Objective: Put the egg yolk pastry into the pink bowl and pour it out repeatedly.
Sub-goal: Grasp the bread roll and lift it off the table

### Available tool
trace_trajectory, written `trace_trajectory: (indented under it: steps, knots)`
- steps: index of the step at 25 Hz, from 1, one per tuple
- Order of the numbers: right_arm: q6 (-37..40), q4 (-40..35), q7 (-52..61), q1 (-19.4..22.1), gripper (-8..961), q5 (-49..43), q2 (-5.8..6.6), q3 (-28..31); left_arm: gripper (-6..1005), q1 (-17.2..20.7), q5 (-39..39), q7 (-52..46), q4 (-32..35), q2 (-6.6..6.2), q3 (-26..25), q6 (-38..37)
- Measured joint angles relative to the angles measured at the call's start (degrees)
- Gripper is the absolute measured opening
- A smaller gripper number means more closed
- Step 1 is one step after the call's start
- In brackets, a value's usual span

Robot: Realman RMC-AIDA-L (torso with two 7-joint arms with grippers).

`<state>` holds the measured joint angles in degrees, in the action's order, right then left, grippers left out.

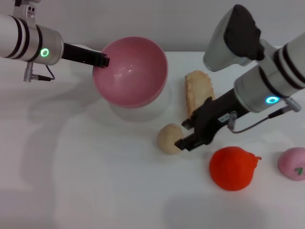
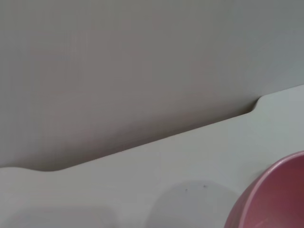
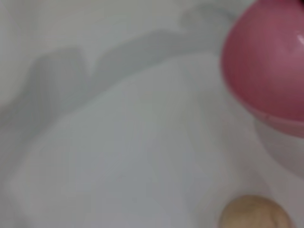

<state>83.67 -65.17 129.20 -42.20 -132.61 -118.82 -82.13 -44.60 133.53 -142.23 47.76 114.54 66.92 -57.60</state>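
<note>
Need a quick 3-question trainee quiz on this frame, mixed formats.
1. True or false: the pink bowl sits flat on the table.
2. Which tool is at the egg yolk pastry: A left tool, B right tool?
3. Fill in: the long bread lies ___ the right arm.

Key
1. False: the left tool holds it by the rim, raised and tilted.
2. B, fingers above the pastry.
3. Behind, partly hidden.

The pink bowl (image 1: 131,71) is glossy pink; the egg yolk pastry (image 1: 168,138) is pale beige. An orange fruit (image 1: 232,169) is vivid orange-red, the table (image 1: 86,181) white.
</note>
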Motion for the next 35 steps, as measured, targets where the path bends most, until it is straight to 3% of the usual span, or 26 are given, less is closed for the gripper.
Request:
trace_trajectory:
  steps: [12, 17, 35]
  knots:
    - [-12.7, 9.4, -0.6, -1.5, 593, 1.9, -0.19, -5.1, 42, 0.5, 0.0, 0.2, -0.1, 0.27, 0.0, 0.7]
    - [-16.2, 13.3, -0.5, -3.0, 666, 2.1, -0.19, -7.1, 42, 0.7, 0.0, 0.3, 0.1, 0.36, 0.0, 0.8]
    - [-21.9, 19.1, -0.3, -4.0, 581, 5.4, -0.53, -9.3, 43, 1.0, 0.1, 0.9, 0.4, 0.83, 0.0, 0.7]
